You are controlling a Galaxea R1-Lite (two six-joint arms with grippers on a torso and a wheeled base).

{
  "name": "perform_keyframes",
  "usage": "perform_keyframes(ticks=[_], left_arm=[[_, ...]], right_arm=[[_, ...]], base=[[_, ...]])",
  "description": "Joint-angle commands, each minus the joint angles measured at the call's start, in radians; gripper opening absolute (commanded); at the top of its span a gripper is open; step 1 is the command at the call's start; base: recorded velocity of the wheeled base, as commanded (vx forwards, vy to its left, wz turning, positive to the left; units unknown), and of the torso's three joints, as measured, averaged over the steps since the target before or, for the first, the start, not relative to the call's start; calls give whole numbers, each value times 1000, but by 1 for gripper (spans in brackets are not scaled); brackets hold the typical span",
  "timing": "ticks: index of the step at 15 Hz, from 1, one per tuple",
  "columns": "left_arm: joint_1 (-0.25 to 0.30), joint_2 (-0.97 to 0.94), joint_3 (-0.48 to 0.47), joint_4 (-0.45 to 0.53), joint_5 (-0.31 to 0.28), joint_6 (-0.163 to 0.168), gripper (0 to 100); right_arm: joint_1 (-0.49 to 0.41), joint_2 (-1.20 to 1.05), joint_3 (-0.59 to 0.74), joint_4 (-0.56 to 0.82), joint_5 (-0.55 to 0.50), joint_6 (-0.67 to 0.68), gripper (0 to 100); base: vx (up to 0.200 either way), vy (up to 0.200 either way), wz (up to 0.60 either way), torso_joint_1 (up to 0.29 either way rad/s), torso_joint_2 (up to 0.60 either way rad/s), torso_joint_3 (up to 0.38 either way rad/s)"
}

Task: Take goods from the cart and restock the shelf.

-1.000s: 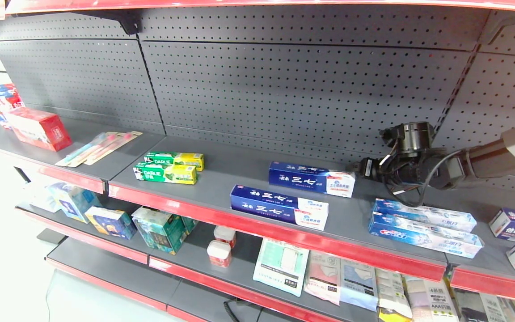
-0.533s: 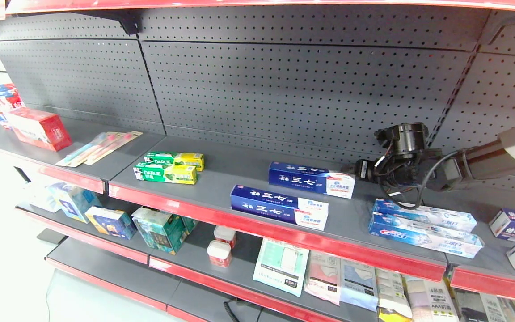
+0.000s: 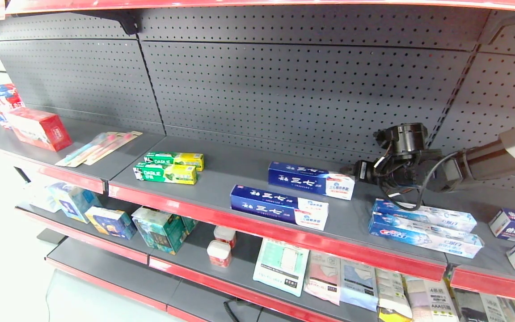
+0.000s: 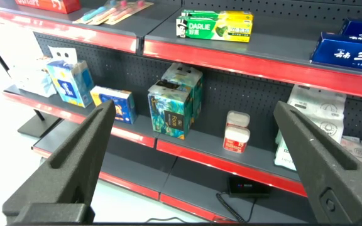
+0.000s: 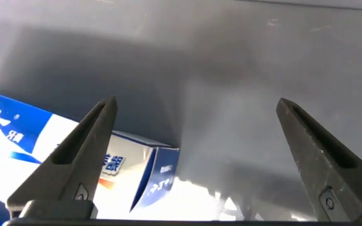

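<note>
The right hand [image 5: 195, 103] stands open and empty just beside the white end of the rear blue box [image 3: 304, 179]. That box lies flat on the shelf [image 3: 239, 165] behind a matching box [image 3: 280, 207], so this item looks placed. The left hand [image 4: 193, 105] hangs open and empty, lower than the rear blue box, and the bare shelf beyond the box's far end suggests more trips to the cart are left.

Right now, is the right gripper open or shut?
Open. The right gripper has its fingers wide apart over the shelf, with the blue toothpaste box near one finger, ungripped.
</note>
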Motion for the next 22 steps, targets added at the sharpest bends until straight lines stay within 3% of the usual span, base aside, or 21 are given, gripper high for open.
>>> perform_keyframes(ticks=[1, 11, 18, 22], left_arm=[[0, 2, 0, 0, 1, 0, 100], [0, 0, 0, 0, 1, 1, 100], [0, 0, 0, 0, 1, 0, 100], [0, 2, 0, 0, 1, 0, 100]], right_arm=[[6, -2, 2, 0, 0, 1, 100], [26, -8, 6, 0, 0, 4, 100], [-14, -52, 6, 0, 6, -1, 100], [-20, -141, 95, 0, 14, -1, 100]], base=[[0, 0, 0, 0, 0, 0], [0, 0, 0, 0, 0, 0], [0, 0, 0, 0, 0, 0], [0, 0, 0, 0, 0, 0]])
